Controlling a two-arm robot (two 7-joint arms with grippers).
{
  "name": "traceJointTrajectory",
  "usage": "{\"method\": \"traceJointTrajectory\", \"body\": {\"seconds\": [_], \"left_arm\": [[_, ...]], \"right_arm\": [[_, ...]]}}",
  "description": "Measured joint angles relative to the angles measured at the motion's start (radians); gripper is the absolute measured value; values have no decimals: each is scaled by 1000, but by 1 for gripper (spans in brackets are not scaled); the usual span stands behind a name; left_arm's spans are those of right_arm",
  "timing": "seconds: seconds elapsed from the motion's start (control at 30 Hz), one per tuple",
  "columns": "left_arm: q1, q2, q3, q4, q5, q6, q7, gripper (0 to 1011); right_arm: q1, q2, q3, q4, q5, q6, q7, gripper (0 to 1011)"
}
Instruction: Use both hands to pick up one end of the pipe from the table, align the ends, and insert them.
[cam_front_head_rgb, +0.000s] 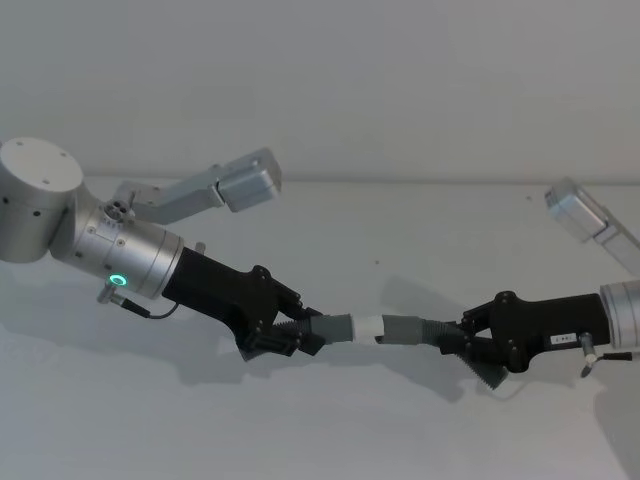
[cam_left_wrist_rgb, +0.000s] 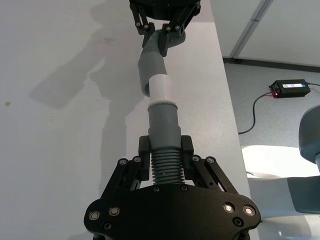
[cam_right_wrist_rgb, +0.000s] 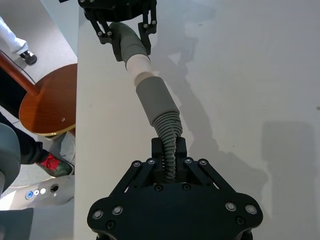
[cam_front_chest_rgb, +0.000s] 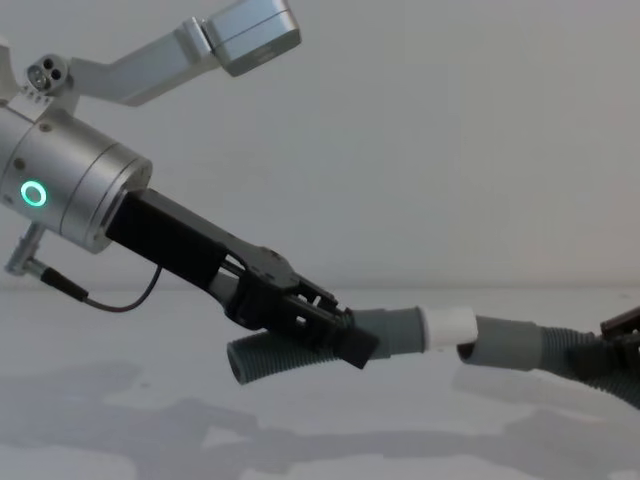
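Count: 2 pincers, 2 pipe pieces, 1 white spigot (cam_front_head_rgb: 369, 326)
L arm: left pincer (cam_front_head_rgb: 300, 335) clenched on ribbed body of left piece (cam_front_head_rgb: 338, 327), just behind its cuff; ribbed tail pokes out below
R arm: right pincer (cam_front_head_rgb: 455, 338) clenched on ribs of right piece (cam_front_head_rgb: 432, 331)
Pipe: both pieces held off the desk (cam_front_head_rgb: 330, 435), mid-scene, ends facing, slight kink
Join: spigot tip at mouth of right cuff (cam_front_head_rgb: 400, 328); most of the white showing
Edges: desk edge runs close beside pipe line in wrist views, floor (cam_left_wrist_rgb: 270, 60) beyond
Room: bare desk all round both pincers
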Motion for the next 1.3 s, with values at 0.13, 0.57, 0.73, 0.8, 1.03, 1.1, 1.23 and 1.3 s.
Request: {"method": "traceJointTrajectory", "body": {"seconds": [0.13, 0.57, 0.73, 0.8, 1.03, 1.1, 1.23, 1.3], "left_arm": [[-3, 8, 4, -10, 5, 6, 13, 342], [-21, 21, 16, -22, 27, 15, 47, 342], [-27, 19, 20, -16, 28, 11, 51, 342], [-29, 17, 22, -13, 27, 9, 52, 342], [-34, 17, 26, -9, 24, 4, 55, 342], [-36, 17, 28, -9, 22, 3, 57, 342], [-37, 19, 30, -8, 19, 2, 57, 342], [-39, 20, 31, -8, 18, 2, 58, 342]], "right_arm": [[-5, 0, 2, -3, 3, -17, -13, 124], [-31, -3, 21, -16, 13, -82, -65, 124], [-36, -3, 22, -19, 17, -94, -75, 124], [-37, -3, 21, -19, 17, -98, -78, 124], [-39, -1, 14, -23, 16, -112, -86, 124], [-39, 0, 12, -24, 14, -117, -89, 124], [-39, 1, 8, -25, 10, -125, -94, 124], [-39, 2, 6, -25, 7, -130, -98, 123]]}}
